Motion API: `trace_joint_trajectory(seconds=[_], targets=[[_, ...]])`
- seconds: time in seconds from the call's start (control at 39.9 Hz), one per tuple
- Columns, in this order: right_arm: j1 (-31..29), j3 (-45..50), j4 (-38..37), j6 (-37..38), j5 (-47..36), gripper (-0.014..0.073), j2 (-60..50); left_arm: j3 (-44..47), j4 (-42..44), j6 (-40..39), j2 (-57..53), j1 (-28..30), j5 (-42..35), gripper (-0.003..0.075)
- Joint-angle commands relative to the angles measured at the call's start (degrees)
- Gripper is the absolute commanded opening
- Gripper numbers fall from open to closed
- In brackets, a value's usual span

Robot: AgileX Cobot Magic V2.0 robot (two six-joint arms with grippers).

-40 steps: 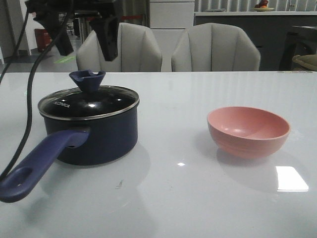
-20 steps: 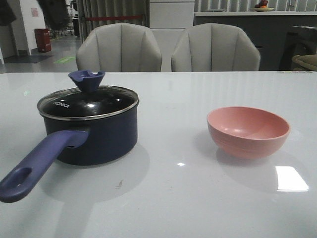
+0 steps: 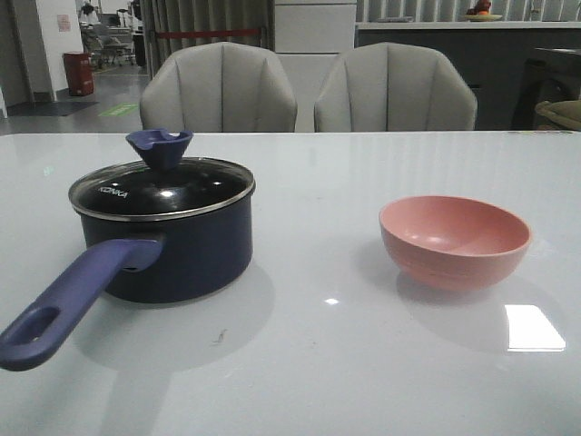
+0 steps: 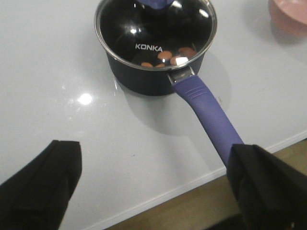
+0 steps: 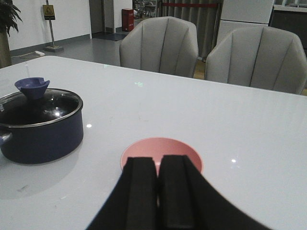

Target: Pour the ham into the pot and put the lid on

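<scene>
The dark navy pot (image 3: 186, 250) stands on the left of the white table, its purple-blue handle (image 3: 64, 304) pointing toward the front edge. The glass lid (image 3: 163, 189) with its blue knob (image 3: 159, 145) sits on the pot. Through the glass, orange-pink ham (image 4: 164, 56) chunks lie inside the pot (image 4: 144, 81). My left gripper (image 4: 153, 158) hangs open well back from the pot, over the table's front edge, with nothing between its fingers (image 4: 41, 184). My right gripper (image 5: 157, 165) is shut and empty, just in front of the pink bowl (image 5: 163, 145). Neither gripper shows in the front view.
The pink bowl (image 3: 454, 241) stands empty on the right of the table. Two grey chairs (image 3: 218, 86) stand behind the far edge. The table's front edge (image 4: 192, 182) runs under the left gripper, with brown floor beyond it.
The left arm, which hung above and behind the pot a second ago, has moved back and out of the front view. Pot, lid and bowl have not moved.
</scene>
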Motion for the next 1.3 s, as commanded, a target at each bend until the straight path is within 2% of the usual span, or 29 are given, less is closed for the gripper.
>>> trace_joint_trajectory(seconds=[0.0,0.13,0.2,0.3,0.43,0.48,0.53,1.08,1.18,1.28], targets=[[0.1,-1.6,0.3,-0.5,-4.4,0.0157,0.5,4.4,-0.5,0.2,-10.1,-0.4,-8.5,0.0624],[0.1,-1.6,0.3,-0.5,-4.4,0.0157,0.5,10.6,-0.1,0.2,-22.3,-0.4,-10.8,0.0616],[0.1,-1.6,0.3,-0.5,-4.4,0.0157,0.5,13.8,0.4,0.2,-29.0,-0.4,-10.8,0.0571],[0.1,-1.6,0.3,-0.5,-4.4,0.0157,0.5,17.0,0.1,0.2,-35.9,-0.4,-12.2,0.0431],[0.1,-1.6,0.3,-0.5,-4.4,0.0157,0.5,18.0,0.0,0.2,-41.2,-0.4,-13.6,0.016],[0.1,-1.6,0.3,-0.5,-4.4,0.0157,0.5,18.0,-0.1,0.2,-41.2,-0.4,-13.5,0.0102],[0.1,-1.6,0.3,-0.5,-4.4,0.0157,0.5,18.0,-0.2,0.2,-40.6,-0.4,-13.3,0.013],[0.1,-1.6,0.3,-0.5,-4.4,0.0157,0.5,18.0,-1.3,0.2,-40.5,-0.4,-13.4,0.013],[0.1,-1.6,0.3,-0.5,-4.4,0.0157,0.5,19.6,-1.2,0.2,-40.4,0.0,-17.2,0.013],[0.1,-1.6,0.3,-0.5,-4.4,0.0157,0.5,23.1,-1.4,0.2,-40.4,3.3,-26.0,0.013]])
